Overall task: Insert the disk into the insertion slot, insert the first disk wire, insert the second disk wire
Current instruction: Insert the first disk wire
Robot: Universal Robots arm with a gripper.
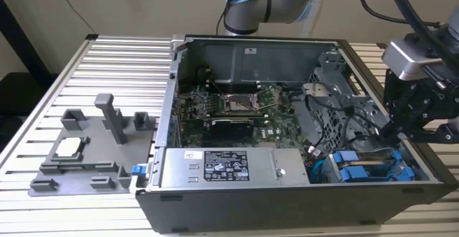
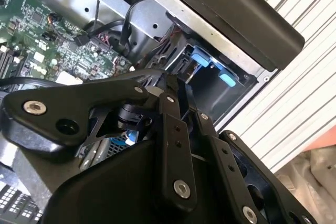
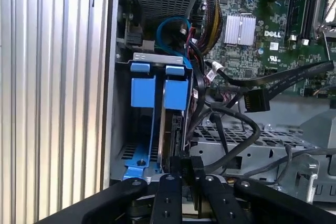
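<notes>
In the first wrist view the disk (image 3: 169, 129) stands edge-on in its blue frame (image 3: 176, 91), seated in the grey insertion slot (image 3: 153, 57) beside another blue-tabbed frame (image 3: 143, 92). My gripper (image 3: 187, 167) sits at the disk's near end, fingers closed on a small black plug. A black cable (image 3: 247, 129) curves from the plug up toward the board. In the exterior view the gripper (image 1: 396, 135) hangs inside the case's right side, just above the blue-framed disk (image 1: 347, 158). The blue tabs (image 2: 202, 59) also show in the second wrist view, past the gripper's black links.
A loose black flat connector (image 3: 256, 100) hangs over the perforated cage wall (image 3: 247, 140). The power supply (image 1: 226, 167) sits beside the bay on the exterior view's left, with the motherboard (image 1: 237, 108) behind it. A grey fixture (image 1: 86, 151) lies on the slatted table at the exterior view's left.
</notes>
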